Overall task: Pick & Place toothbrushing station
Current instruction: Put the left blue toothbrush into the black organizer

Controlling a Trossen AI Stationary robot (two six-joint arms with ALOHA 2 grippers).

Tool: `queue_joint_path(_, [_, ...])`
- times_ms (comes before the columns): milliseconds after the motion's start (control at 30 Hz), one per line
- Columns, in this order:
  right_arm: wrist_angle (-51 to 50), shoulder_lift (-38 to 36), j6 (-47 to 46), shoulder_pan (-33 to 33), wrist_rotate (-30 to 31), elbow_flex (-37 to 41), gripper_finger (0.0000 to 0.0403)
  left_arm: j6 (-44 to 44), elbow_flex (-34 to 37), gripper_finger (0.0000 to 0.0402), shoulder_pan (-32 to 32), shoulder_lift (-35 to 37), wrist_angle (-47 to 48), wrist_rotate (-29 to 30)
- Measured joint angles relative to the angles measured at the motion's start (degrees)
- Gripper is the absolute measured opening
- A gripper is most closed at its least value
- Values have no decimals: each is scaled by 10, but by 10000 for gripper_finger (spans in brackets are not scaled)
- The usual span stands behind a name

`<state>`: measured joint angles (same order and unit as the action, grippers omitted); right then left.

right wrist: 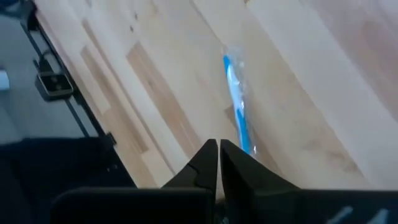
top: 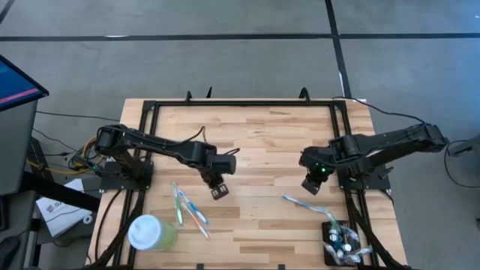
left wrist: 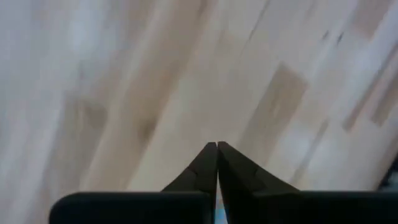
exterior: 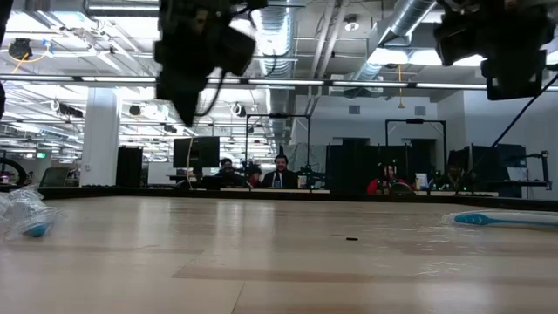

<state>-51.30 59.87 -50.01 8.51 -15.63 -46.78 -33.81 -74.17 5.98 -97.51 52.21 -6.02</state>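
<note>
The toothbrushing station (top: 339, 241), a small black holder with pale items in its top, stands on the table's near right corner. My left gripper (top: 219, 192) hangs shut above bare wood (left wrist: 186, 74) near the table's middle, with nothing in it. It also shows in the left wrist view (left wrist: 216, 145) and high up in the low view (exterior: 187, 105). My right gripper (top: 311, 184) is shut and empty above the table, on the far side of a wrapped blue toothbrush (right wrist: 236, 106). In the high view this toothbrush (top: 304, 203) lies flat between that gripper and the station.
Several toothbrushes (top: 189, 208) lie on the near left part of the table. A pale green cup with a white lid (top: 150, 232) stands at the near left corner. A black frame (top: 240, 103) runs along the table's far and side edges. People sit in the room beyond (exterior: 279, 171).
</note>
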Motion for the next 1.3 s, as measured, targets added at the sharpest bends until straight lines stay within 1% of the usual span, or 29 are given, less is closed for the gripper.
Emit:
queue_joint_path(67, [7,3,-2,-9,1,0,5,-34,0,6,-5,0,31,-50])
queue_joint_path(167, [25,6,3,-19,1,0,3,-103,0,3,-9,0,45,-135])
queue_joint_path(267, [47,6,11,-29,1,0,4,-177,1,3,-9,0,44,-165])
queue_joint_path(567, [72,6,24,-46,3,0,1,-309,5,23,5,0,59,-163])
queue_joint_path(633, [73,6,24,-46,3,0,1,-327,21,21,11,0,66,-172])
queue_joint_path(767, [74,6,25,-44,3,0,1,-355,73,4,30,0,70,-190])
queue_joint_path(867, [84,6,25,-44,6,0,1,-386,108,3,43,0,70,-203])
queue_joint_path(967, [114,6,27,-45,7,0,1,-414,131,2,51,0,68,-207])
queue_joint_path(1100, [159,14,30,-50,7,0,1,-438,150,1,57,0,48,-206])
queue_joint_path(1300, [164,31,37,-52,6,1,0,-473,199,1,55,0,-33,-210])
